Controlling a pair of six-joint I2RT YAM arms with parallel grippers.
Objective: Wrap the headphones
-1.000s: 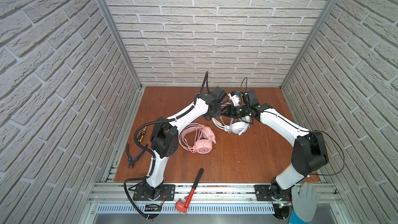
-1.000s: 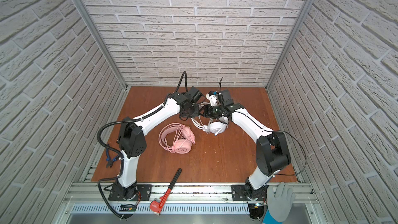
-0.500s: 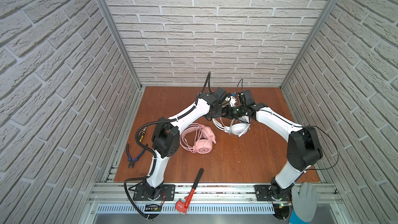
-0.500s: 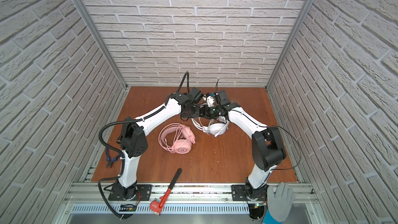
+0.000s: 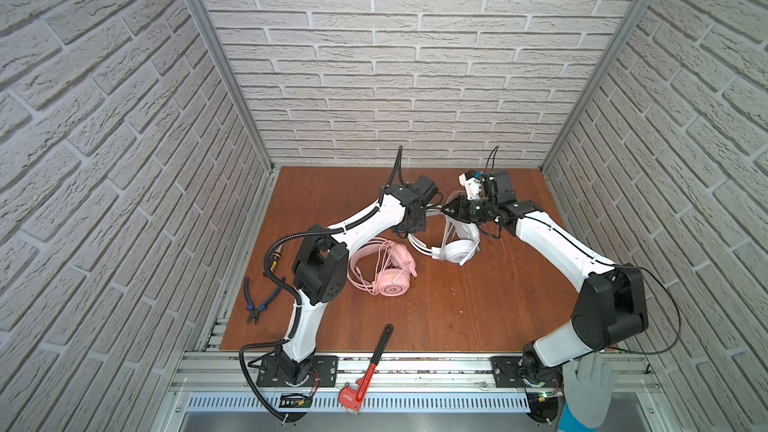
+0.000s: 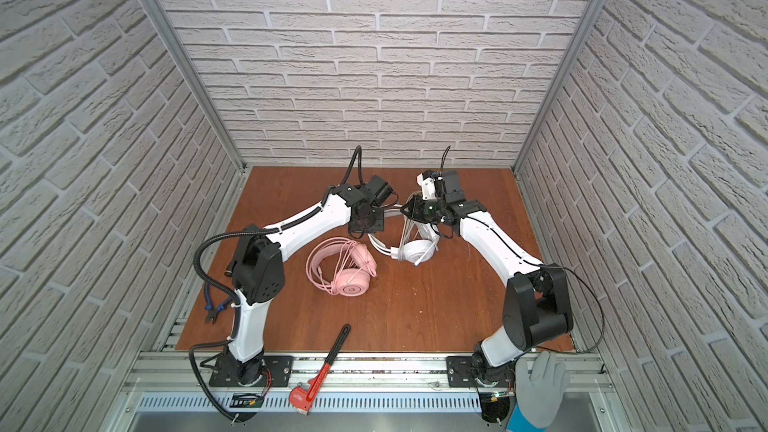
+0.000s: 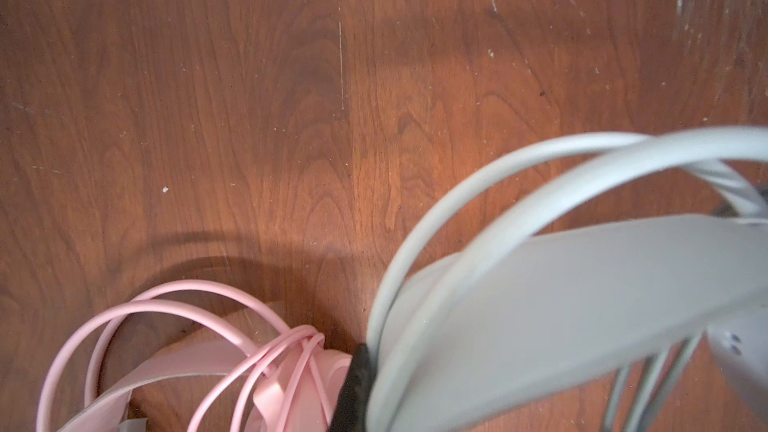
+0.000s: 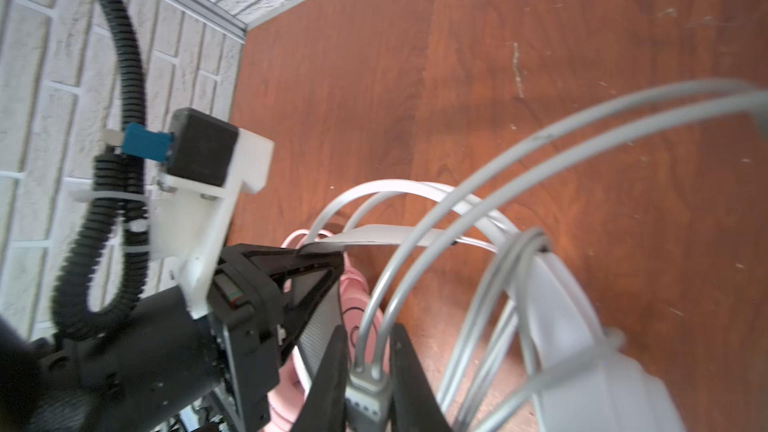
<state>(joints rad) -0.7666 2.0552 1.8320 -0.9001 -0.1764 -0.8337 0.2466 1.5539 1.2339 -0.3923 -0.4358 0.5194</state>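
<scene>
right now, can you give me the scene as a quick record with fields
left tool: shut on the grey band of the white headset
right tool: shut on the white cable junction
pink headset: flat on the table, cable looped over it, no tool on it
pipe wrench: front edge, head over the rail
pliers: on the table, left side

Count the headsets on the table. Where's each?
2. The pink headset lies flat left of centre. The white headset is further back at centre: the left gripper pinches its headband, the right gripper its cable. None seems hidden.
</scene>
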